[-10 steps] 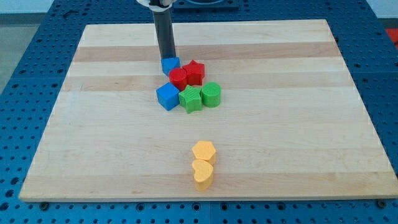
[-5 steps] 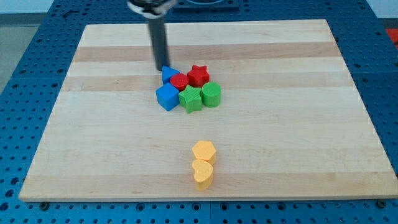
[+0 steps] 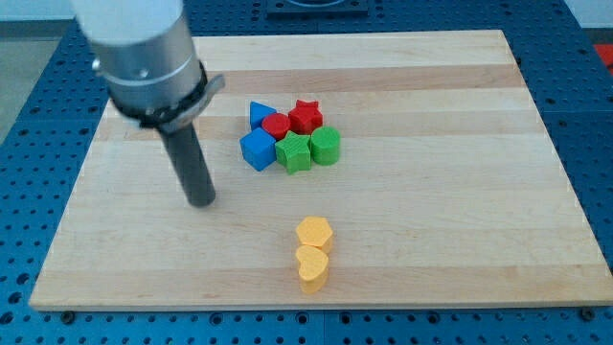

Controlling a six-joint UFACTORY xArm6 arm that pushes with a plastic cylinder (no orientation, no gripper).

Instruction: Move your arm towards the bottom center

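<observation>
My tip rests on the wooden board, left of centre, below and to the left of a cluster of blocks. The cluster holds a blue triangular block, a red round block, a red star, a blue cube, a green star and a green round block. Two yellow blocks sit near the bottom centre: a hexagon and a heart just below it. My tip is about a hundred pixels left of the yellow hexagon and touches no block.
The board lies on a blue perforated table. The arm's grey body hangs over the board's upper left part.
My tip has left the top of the cluster and moved down and to the left, to the board's left middle. The blue triangle and red blocks shifted slightly between the first two frames.
</observation>
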